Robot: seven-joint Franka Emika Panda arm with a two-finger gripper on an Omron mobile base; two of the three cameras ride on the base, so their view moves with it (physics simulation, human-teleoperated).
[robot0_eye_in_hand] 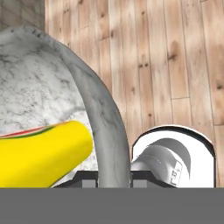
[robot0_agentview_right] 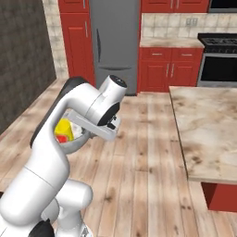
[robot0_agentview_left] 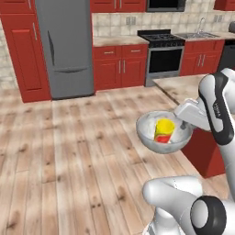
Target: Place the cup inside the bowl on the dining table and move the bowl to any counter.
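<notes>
Above plank flooring (robot0_agentview_left: 69, 151), the claw (robot0_eye_in_hand: 114, 177) pinches the bowl (robot0_agentview_left: 151, 137) rim, arm half-hiding the cup (robot0_agentview_right: 64, 130) inside.

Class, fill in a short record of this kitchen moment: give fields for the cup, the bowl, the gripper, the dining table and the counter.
cup: the cup stands inside the bowl
bowl: the bowl is held in the air above the wooden floor
gripper: the gripper is shut on the bowl's rim
dining table: the dining table top is bare, beside the robot
counter: the counter lies ahead by the fridge
</notes>
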